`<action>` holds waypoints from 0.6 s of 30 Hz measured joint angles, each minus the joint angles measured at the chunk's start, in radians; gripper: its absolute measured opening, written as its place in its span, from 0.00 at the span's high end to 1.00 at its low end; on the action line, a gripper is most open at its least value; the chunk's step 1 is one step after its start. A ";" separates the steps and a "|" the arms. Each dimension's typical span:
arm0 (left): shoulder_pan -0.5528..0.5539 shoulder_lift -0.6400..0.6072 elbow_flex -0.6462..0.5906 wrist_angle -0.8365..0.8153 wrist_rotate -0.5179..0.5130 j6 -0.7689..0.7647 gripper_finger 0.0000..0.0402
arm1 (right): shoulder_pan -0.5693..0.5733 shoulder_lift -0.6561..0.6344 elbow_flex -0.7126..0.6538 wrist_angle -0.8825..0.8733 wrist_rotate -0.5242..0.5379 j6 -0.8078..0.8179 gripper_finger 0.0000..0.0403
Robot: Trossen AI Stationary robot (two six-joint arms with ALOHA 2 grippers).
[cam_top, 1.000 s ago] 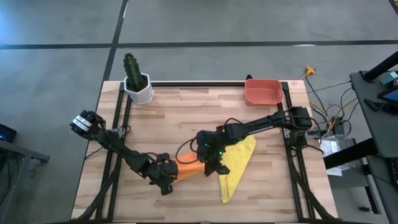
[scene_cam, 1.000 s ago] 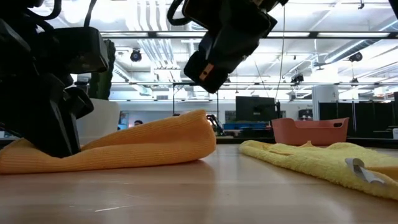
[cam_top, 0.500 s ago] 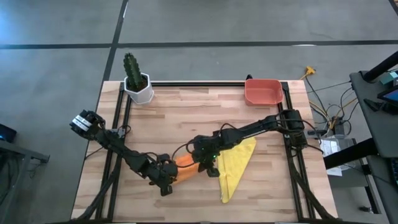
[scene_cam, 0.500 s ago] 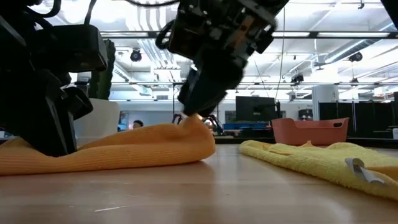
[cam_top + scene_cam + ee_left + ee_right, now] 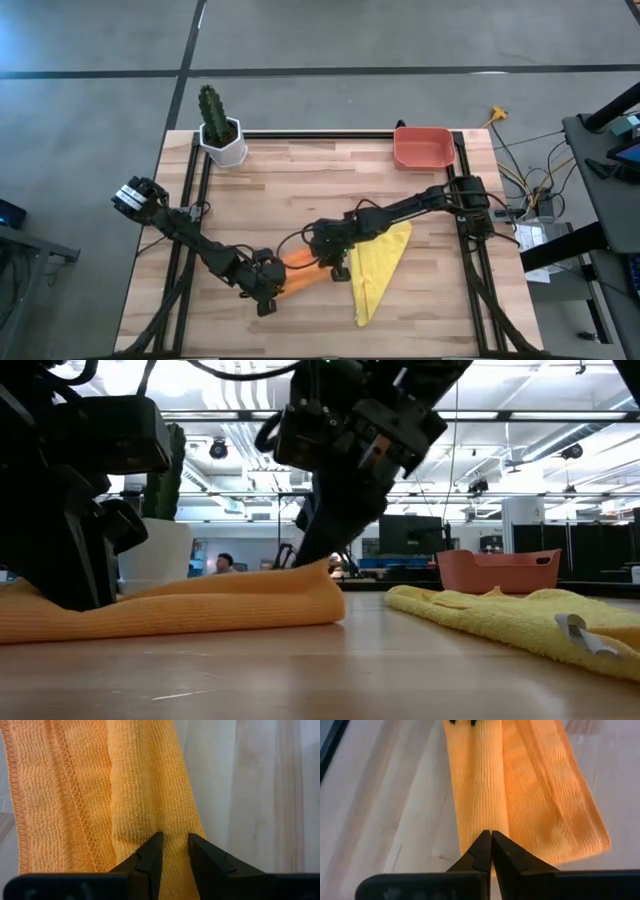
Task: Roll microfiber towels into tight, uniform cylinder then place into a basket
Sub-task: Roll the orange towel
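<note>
The orange towel lies partly rolled lengthwise on the wooden table, a long fold running along it. My left gripper is shut on its left end and my right gripper stands shut at its right end. The yellow towel lies flat just right of the orange one. The salmon-red basket stands at the far right edge. My left gripper pinches a raised fold of the orange towel between its two fingers near the left end. It comes slanting down from the table's left, and the towel lies on the table. My right gripper sets its shut fingertips on the rolled fold's right end, slanting down from the right. Whether any cloth is caught between them I cannot tell.
A white pot with a green cactus stands at the far left corner. A black frame rail runs along the table's far side. Bare wood lies between the towels and the far edge.
My right gripper has come down from above the orange towel onto its right end and tipped steeper. The towel's right end, humped a second ago, now lies a little flatter under the fingertips.
</note>
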 joint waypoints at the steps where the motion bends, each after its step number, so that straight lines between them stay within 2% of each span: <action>1: 0.000 0.000 0.000 0.000 0.000 0.000 0.80 | 0.000 0.000 -0.009 0.000 0.000 0.000 0.98; 5: 0.000 -0.007 0.000 0.000 0.003 0.000 0.80 | -0.002 0.000 -0.030 -0.013 0.036 0.001 0.98; 14: 0.000 -0.013 0.000 0.000 0.008 0.000 0.80 | -0.010 -0.080 -0.010 -0.034 0.318 0.053 0.98; 18: 0.000 -0.013 0.000 0.002 0.007 0.000 0.80 | -0.008 -0.143 -0.009 -0.019 0.323 0.053 0.98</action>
